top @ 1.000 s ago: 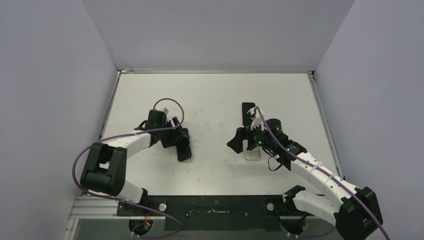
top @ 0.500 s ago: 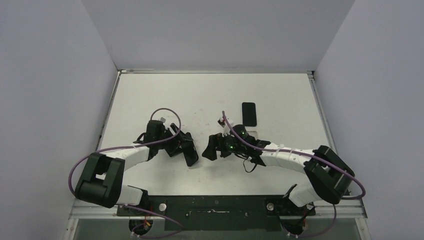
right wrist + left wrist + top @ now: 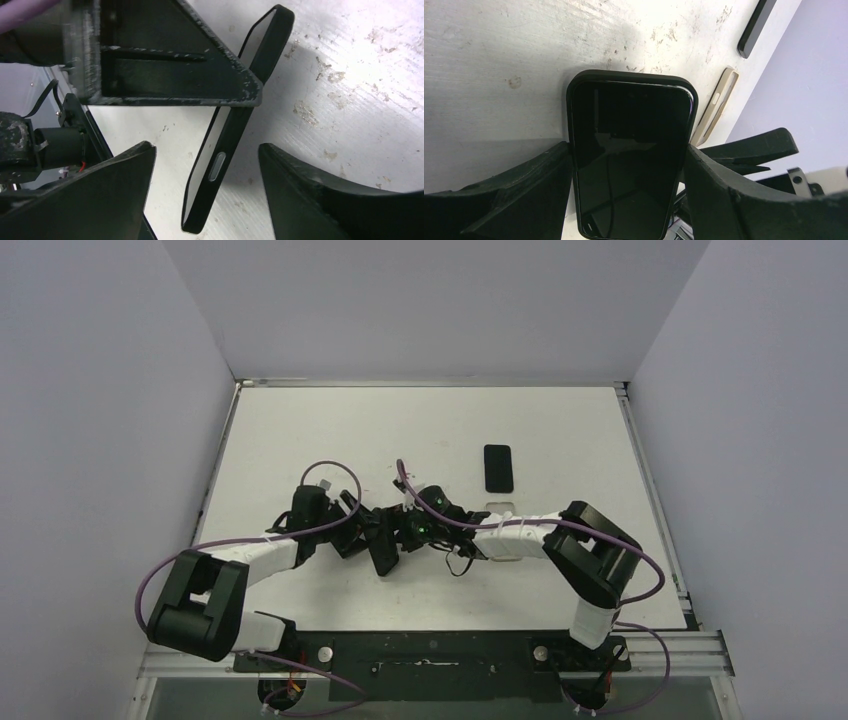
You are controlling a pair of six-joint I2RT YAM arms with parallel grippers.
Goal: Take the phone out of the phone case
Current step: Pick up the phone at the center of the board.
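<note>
While the left fingers (image 3: 724, 200) clamp the phone case (image 3: 631, 75) by its long sides over the desk (image 3: 499, 50), the phone (image 3: 629, 150) is not yet out, and the right fingers (image 3: 325, 200) stand wide around one edge.

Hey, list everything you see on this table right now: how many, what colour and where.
table: one, white and scuffed, walled on three sides
cased phone: one, black in a black case, near-centre
bare phone: one, black, lying flat, far of centre
empty case: one, beige, just in front of the bare phone
cables: two, purple, along the arms
arms: two, white and black, meeting near-centre
left gripper: black, shut on the cased phone
right gripper: black, open, straddling the cased phone's edge
</note>
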